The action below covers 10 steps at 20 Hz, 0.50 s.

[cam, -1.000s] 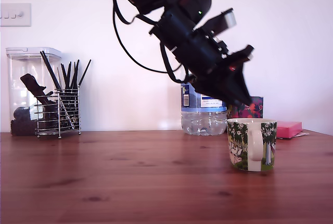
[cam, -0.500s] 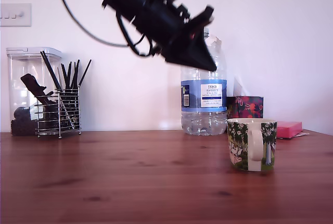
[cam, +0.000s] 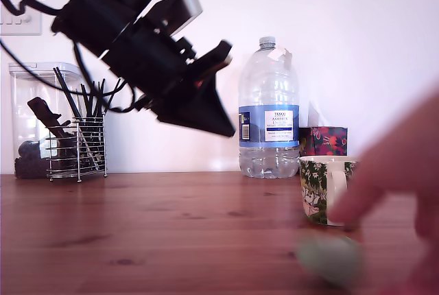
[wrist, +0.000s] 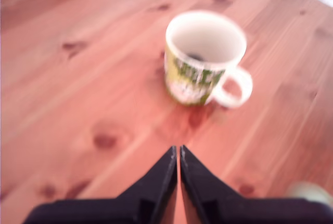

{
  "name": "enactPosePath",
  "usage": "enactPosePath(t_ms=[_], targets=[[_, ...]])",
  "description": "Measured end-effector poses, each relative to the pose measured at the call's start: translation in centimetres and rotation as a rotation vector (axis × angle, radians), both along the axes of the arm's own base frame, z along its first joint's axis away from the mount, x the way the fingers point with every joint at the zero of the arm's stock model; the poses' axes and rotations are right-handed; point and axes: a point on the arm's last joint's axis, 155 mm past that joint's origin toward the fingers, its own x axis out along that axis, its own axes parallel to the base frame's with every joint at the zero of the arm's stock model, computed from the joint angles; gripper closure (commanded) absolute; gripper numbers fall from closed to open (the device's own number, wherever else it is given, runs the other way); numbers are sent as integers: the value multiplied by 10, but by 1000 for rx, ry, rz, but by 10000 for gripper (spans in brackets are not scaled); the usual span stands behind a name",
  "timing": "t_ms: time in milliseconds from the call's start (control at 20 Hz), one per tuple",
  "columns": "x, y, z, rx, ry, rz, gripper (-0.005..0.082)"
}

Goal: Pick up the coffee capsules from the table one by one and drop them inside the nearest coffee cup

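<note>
The white coffee cup (cam: 331,189) printed with green trees stands on the reddish wooden table (cam: 171,233) at the exterior view's right. In the wrist view the cup (wrist: 204,63) shows a dark shape at its bottom, too blurred to name. A pale mint green capsule (cam: 330,258) lies blurred on the table in front of the cup, with a person's hand (cam: 405,171) right over it. The same capsule (wrist: 311,193) shows at the wrist picture's edge. My gripper (cam: 226,129) hangs high over the table, well to the left of the cup in the exterior view. Its black fingers (wrist: 179,153) are shut on nothing.
A big clear water bottle (cam: 269,110) stands behind the cup, with a flowered tissue box (cam: 324,140) beside it. At the exterior view's left stand a wire holder of black utensils (cam: 79,145) and a clear plastic container (cam: 31,113).
My arm has swung up from over the cup and then leftward in the exterior view. A person's hand has come in at the right, and a mint green capsule now lies in front of the cup.
</note>
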Motion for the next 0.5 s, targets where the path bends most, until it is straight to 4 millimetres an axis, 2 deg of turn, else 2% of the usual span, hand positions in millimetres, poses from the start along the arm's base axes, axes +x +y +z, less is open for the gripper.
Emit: enactPosePath(t_ms=[150, 250, 500], targets=[[-17, 19, -31, 56, 59, 26, 792], [-28, 30, -38, 70, 69, 32, 792], [-33, 35, 0, -15, -6, 47, 792]])
